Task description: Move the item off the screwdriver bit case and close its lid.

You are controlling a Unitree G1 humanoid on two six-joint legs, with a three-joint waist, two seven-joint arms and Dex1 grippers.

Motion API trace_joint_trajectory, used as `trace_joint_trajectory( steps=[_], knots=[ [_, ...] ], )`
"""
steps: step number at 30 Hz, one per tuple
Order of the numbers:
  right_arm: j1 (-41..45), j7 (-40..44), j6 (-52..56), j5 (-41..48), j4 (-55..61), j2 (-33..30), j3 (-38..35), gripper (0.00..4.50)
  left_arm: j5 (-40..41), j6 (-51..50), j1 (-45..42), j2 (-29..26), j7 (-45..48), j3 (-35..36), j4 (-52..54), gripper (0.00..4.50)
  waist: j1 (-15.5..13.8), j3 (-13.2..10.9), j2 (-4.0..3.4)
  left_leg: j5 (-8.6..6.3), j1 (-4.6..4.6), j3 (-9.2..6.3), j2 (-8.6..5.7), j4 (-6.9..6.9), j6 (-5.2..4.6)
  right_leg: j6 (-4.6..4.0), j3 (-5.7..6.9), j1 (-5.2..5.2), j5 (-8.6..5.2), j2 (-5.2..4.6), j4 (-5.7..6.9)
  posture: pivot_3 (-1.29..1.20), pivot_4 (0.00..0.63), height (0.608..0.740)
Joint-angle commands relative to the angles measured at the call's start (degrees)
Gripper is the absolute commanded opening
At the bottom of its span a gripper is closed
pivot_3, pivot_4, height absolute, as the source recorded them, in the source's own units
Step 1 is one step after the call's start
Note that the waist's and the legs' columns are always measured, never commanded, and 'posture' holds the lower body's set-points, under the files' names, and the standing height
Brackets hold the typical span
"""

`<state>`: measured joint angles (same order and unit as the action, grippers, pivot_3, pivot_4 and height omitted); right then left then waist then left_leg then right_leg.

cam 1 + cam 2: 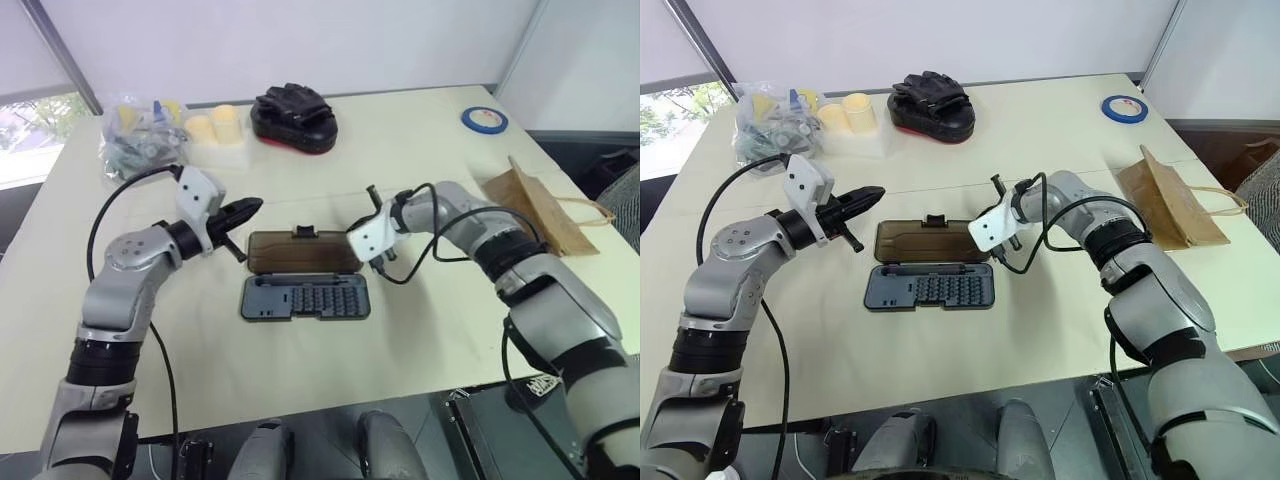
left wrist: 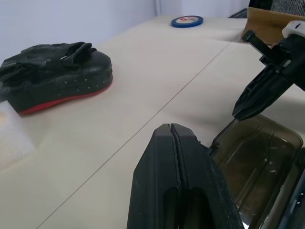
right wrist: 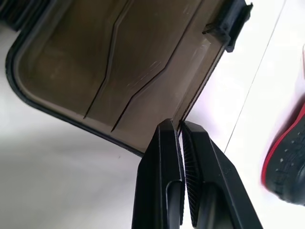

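Black fingers pressed together on my right end effector (image 3: 180, 131), angled down at lid (image 1: 302, 252) edge | left end effector (image 1: 240, 212) level, also pressed together, holding nothing | screwdriver bit case (image 1: 305, 298) open on desk (image 1: 400, 150), bit rows inside, lid flat behind | paper bag (image 1: 540, 208) lies well apart, right side.

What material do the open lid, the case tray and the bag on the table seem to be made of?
Lid: likely smooth translucent brown plastic, since the table shows through it. Screwdriver bit case tray: matte dark grey plastic, moulded slots. Bag: brown kraft paper, creased, with thin twine handles.
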<state>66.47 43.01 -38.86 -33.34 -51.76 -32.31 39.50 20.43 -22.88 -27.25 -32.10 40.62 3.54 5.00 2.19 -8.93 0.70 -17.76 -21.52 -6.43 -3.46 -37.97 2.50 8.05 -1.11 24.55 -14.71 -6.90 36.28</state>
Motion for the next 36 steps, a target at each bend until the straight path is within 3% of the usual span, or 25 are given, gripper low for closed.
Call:
trace_joint_trajectory(
  steps=[1, 15, 36],
  knots=[
    [0.7, -1.4, -5.6, -5.1, -2.1, -2.6, 2.0, 0.04, 0.1, 1.5, -0.2, -0.2, -0.3, 1.5, 1.4, 0.0, 0.0, 0.0, 0.0, 0.0, 0.0, 0.0, 0.0, 0.0, 0.0, 0.0, 0.0, 0.0, 0.0, 0.0, 0.0, 0.0, 0.15, 0.74],
    [0.3, -3.6, -14.0, -6.8, -1.3, -2.9, 0.6, 0.04, 0.0, 1.6, -0.9, -0.3, 0.4, 1.3, 0.6, 0.0, 0.2, 0.0, 0.0, 0.0, 0.0, 0.01, 0.0, 0.02, 0.0, 0.0, 0.0, 0.0, 0.0, 0.0, -0.02, 0.0, 0.15, 0.74],
    [-6.0, 8.1, -3.1, -1.1, 5.6, -5.3, -5.0, 0.04, -0.4, 2.0, -1.7, -0.2, 1.1, 0.6, -0.5, 0.0, 0.0, 0.0, 0.0, 0.0, 0.01, -0.01, -0.01, -0.02, 0.0, 0.0, -0.01, -0.07, 0.0, 0.0, -0.03, 0.0, 0.15, 0.74]
  ],
)
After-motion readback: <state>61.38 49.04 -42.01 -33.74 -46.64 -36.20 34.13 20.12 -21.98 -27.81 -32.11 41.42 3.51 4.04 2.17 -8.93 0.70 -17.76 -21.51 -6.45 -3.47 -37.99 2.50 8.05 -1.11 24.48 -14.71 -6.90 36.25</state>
